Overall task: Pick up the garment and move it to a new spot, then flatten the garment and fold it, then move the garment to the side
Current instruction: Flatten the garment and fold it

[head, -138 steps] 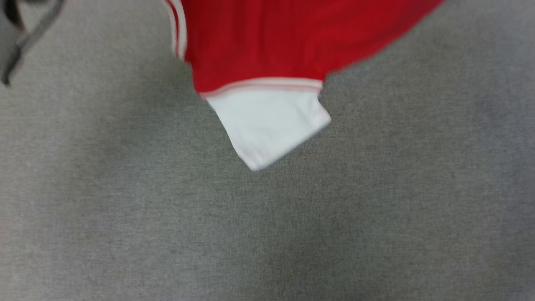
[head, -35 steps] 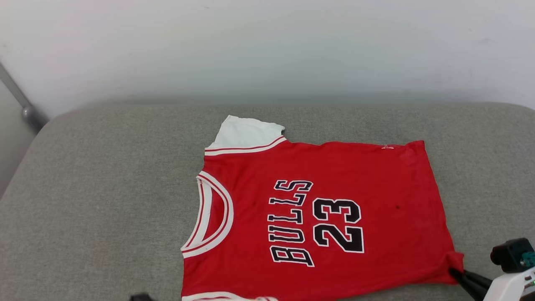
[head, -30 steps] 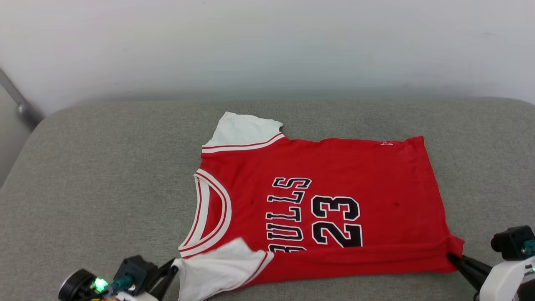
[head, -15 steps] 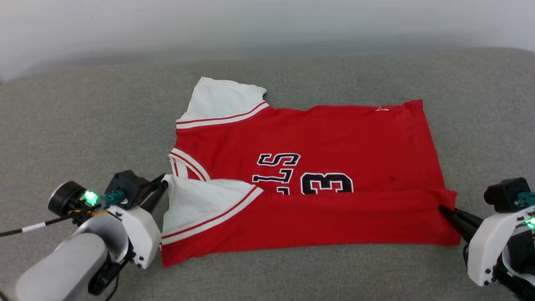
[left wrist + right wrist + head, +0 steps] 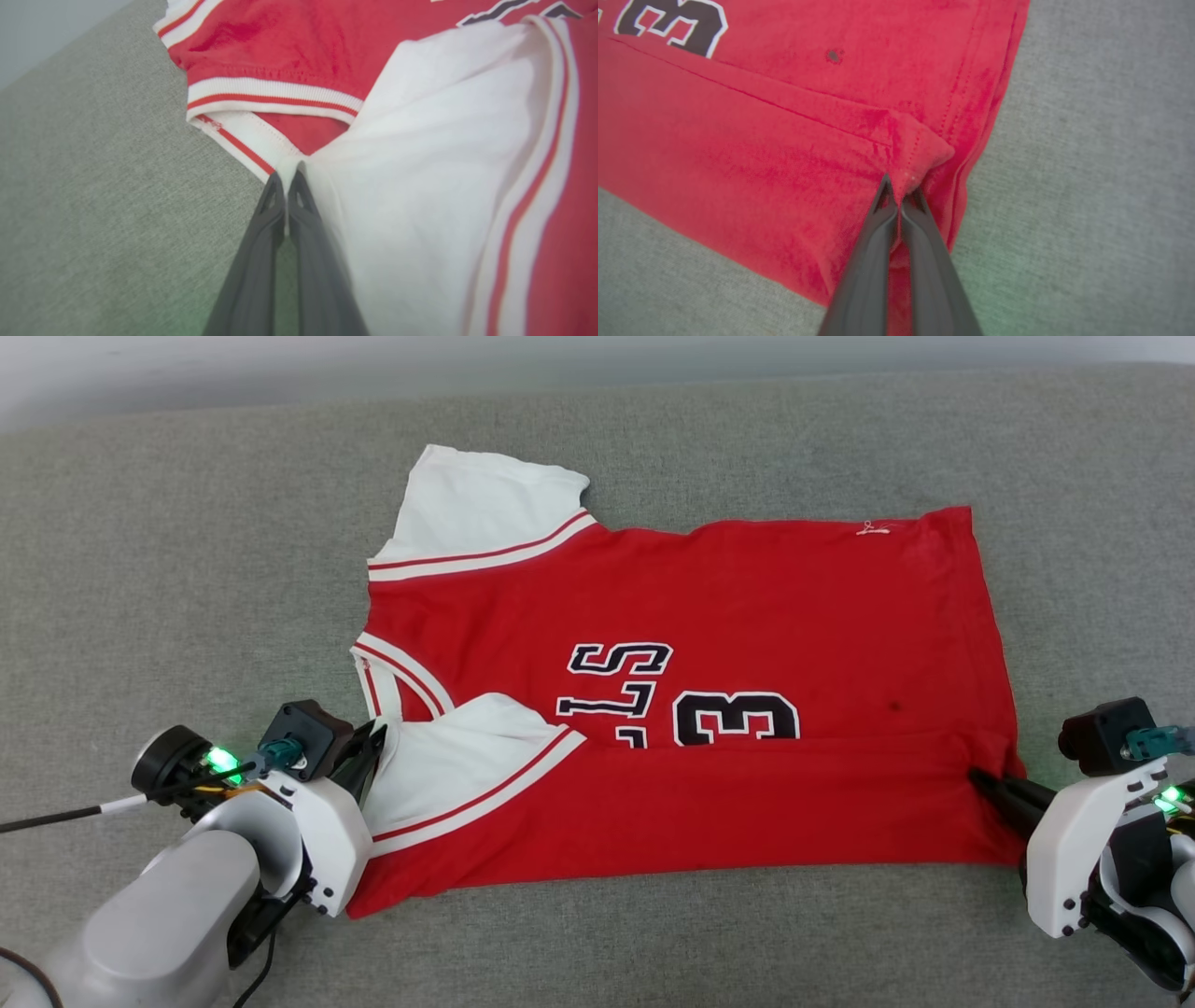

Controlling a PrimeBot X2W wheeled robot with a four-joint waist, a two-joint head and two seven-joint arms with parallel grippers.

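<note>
The red Bulls jersey (image 5: 709, 616) lies spread across the middle of the grey sofa cushion (image 5: 187, 569), collar toward the cushion's left end and hem toward its right. The long side nearest the cushion's front edge is doubled over the chest, so the bottoms of "BULLS" and "23" (image 5: 738, 719) are covered by a red band.

The left gripper (image 5: 375, 739) is pinched tight on the edge of the white sleeve (image 5: 448, 756) that lies flipped over the front. Its two dark fingers meet with only fabric between them. The right gripper (image 5: 980, 777), toward the cushion's right end, is clamped the same way on the puckered hem corner (image 5: 1006, 747). The other sleeve (image 5: 476, 513) rests flat on the side toward the cushion's back.

To my eye this is the folding step, at the end of the first lengthwise fold, with the flattening apparently done. The move to the side is not begun.

Next, I'd say both arms need to let go of their corners, so the crease stays straight. They should leave the flap lying flat as they open. If a finger catches, the band will likely skew, and the thin jersey cloth may drag the layer beneath along with it
</note>
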